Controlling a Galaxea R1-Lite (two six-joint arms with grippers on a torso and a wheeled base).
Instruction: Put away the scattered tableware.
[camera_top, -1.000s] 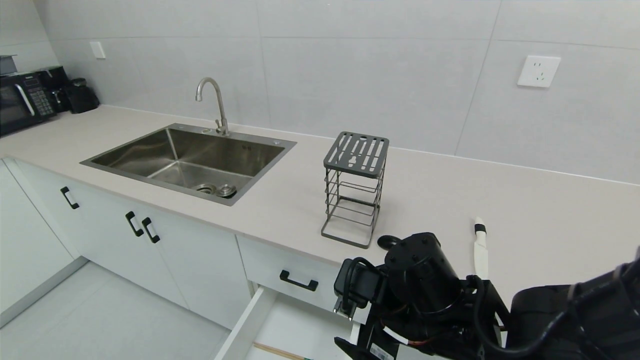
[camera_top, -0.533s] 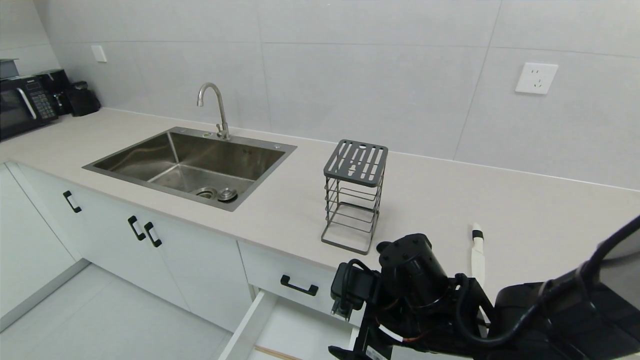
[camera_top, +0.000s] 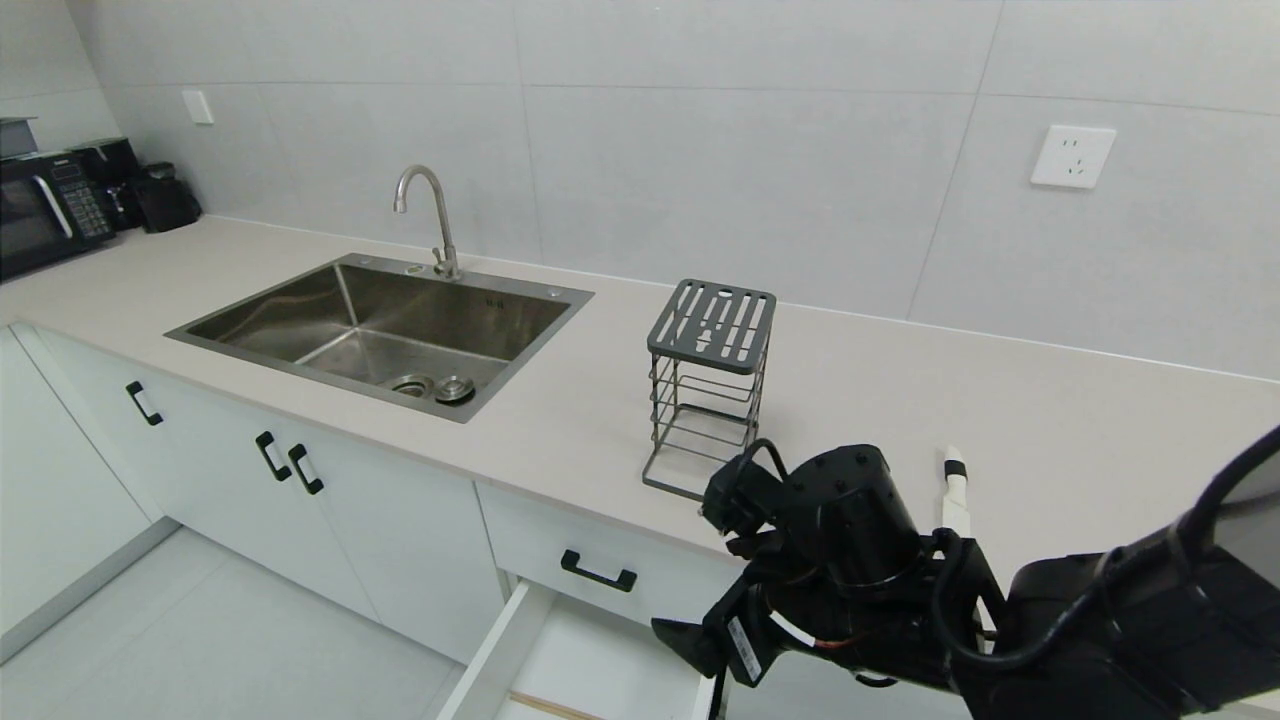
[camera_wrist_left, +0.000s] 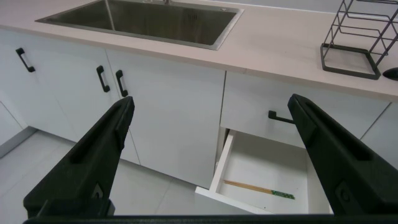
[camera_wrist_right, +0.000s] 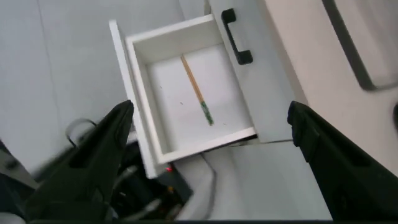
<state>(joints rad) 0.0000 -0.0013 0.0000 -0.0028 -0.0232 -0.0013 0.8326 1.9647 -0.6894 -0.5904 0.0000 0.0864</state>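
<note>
One knife (camera_top: 957, 495), one wire rack (camera_top: 712, 325), one chopstick (camera_wrist_right: 196, 90), one drawer (camera_wrist_right: 165, 99)

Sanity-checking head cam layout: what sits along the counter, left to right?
microwave → sink → wire rack → white knife

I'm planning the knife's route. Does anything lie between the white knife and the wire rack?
A small dark thing lies on the counter beside the base of the rack; the right arm hides the rest of the gap toward the knife.
</note>
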